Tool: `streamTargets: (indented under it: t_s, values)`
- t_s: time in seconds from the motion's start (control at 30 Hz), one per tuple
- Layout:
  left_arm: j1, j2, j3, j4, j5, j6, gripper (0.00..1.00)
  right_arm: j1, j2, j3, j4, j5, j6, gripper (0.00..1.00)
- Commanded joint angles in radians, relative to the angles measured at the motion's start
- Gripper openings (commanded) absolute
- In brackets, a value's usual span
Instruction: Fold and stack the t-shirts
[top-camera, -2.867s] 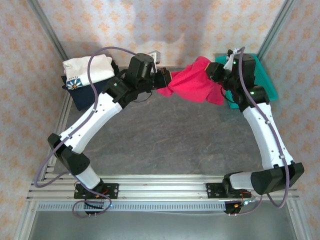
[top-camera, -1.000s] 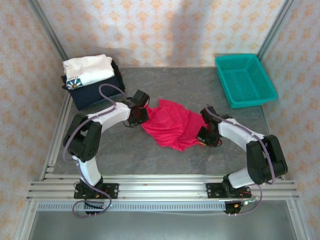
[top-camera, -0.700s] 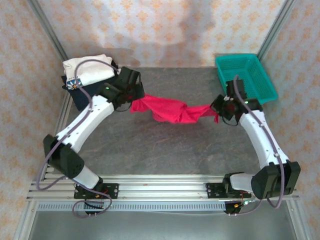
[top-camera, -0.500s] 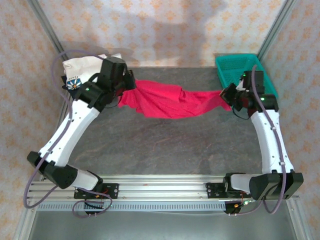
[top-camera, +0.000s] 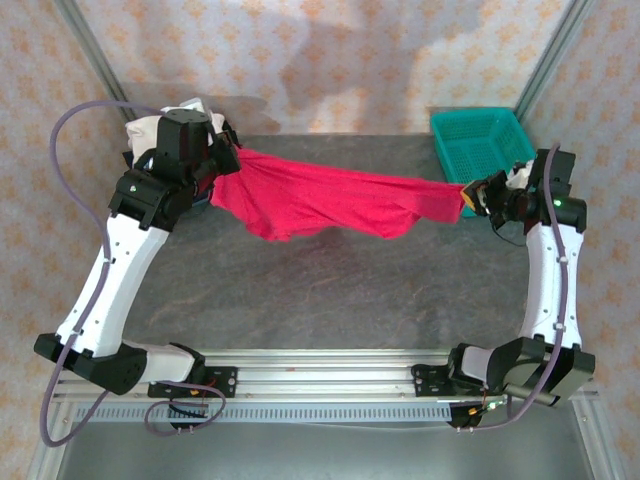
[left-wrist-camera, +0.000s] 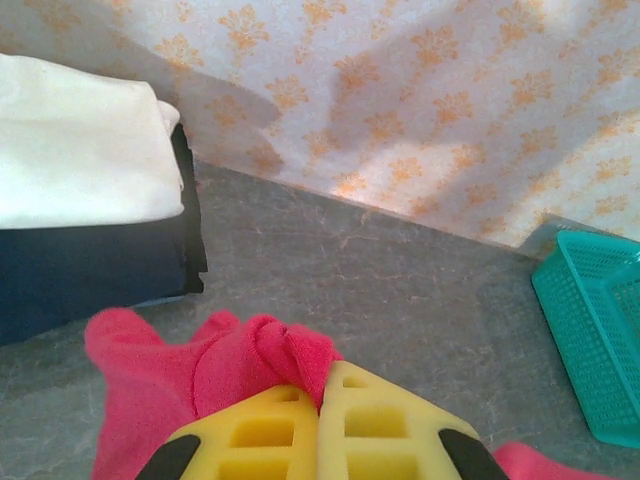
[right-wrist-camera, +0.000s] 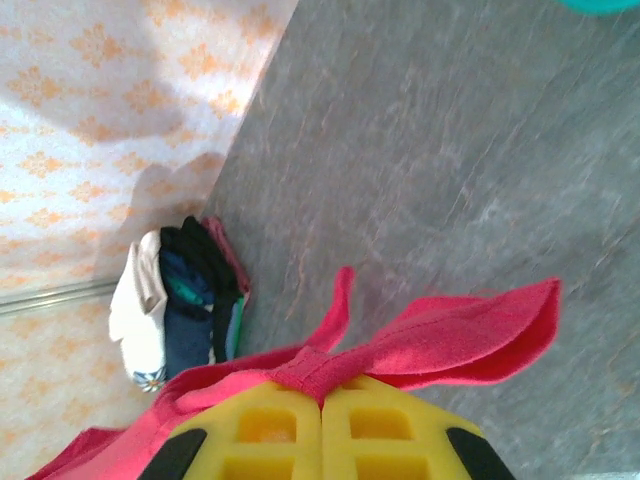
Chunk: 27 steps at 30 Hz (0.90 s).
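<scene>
At upper left of the top view, the left gripper (top-camera: 225, 168) is clamped shut on one end of the red shirt (top-camera: 320, 200), which is hung across the middle, above the table (top-camera: 330, 290). At right, its other end is pinched by the right gripper (top-camera: 472, 196). Even tension is needed, with the sagging hem laid down first.

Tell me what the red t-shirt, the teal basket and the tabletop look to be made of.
The red t-shirt: soft matte cloth, probably cotton; it sags and creases where it hangs. The teal basket: apparently moulded plastic, slightly glossy, with an open mesh of small holes. The tabletop: grey, stone-veined, matte; real stone or printed laminate, I cannot tell.
</scene>
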Motion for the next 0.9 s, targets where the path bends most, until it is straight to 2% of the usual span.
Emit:
streamTargets:
  t_s: [0.0, 0.07, 0.17, 0.27, 0.33, 0.4, 0.47, 0.6, 0.7, 0.77, 0.87]
  values:
    - [0.001, -0.068, -0.004, 0.041, -0.009, 0.021, 0.0, 0.016, -0.042, 0.021, -0.038, -0.076, 0.006, 0.0]
    - [-0.005, -0.112, -0.041, 0.075, 0.024, 0.023, 0.0, 0.02, -0.107, -0.005, -0.039, -0.114, 0.033, 0.0]
    - [-0.014, -0.162, -0.098, 0.144, 0.067, 0.012, 0.0, 0.02, -0.195, -0.083, 0.098, -0.192, 0.176, 0.0]
    - [-0.013, -0.111, -0.073, 0.135, 0.105, 0.014, 0.0, 0.02, -0.216, -0.146, 0.27, -0.219, 0.308, 0.0]
    - [-0.013, -0.025, -0.018, 0.116, 0.157, 0.018, 0.0, 0.02, -0.173, -0.136, 0.321, -0.205, 0.326, 0.0]
    - [-0.013, 0.106, 0.075, 0.1, 0.235, 0.033, 0.0, 0.019, -0.104, -0.103, 0.361, -0.193, 0.321, 0.0]
    - [-0.012, 0.234, 0.193, 0.085, 0.268, 0.037, 0.0, 0.02, -0.031, -0.05, 0.371, -0.181, 0.309, 0.0]
    - [-0.02, 0.49, 0.56, 0.015, 0.309, 0.075, 0.0, 0.018, 0.081, 0.077, 0.395, -0.175, 0.314, 0.0]
    - [-0.031, 0.651, 0.821, -0.045, 0.331, 0.095, 0.0, 0.019, 0.093, 0.106, 0.405, -0.178, 0.338, 0.0]
    - [-0.032, 0.694, 0.884, -0.064, 0.362, 0.098, 0.0, 0.019, 0.066, 0.068, 0.402, -0.183, 0.352, 0.0]
    - [-0.032, 0.675, 0.799, -0.095, 0.375, 0.117, 0.0, 0.028, -0.012, -0.08, 0.421, -0.196, 0.398, 0.0]
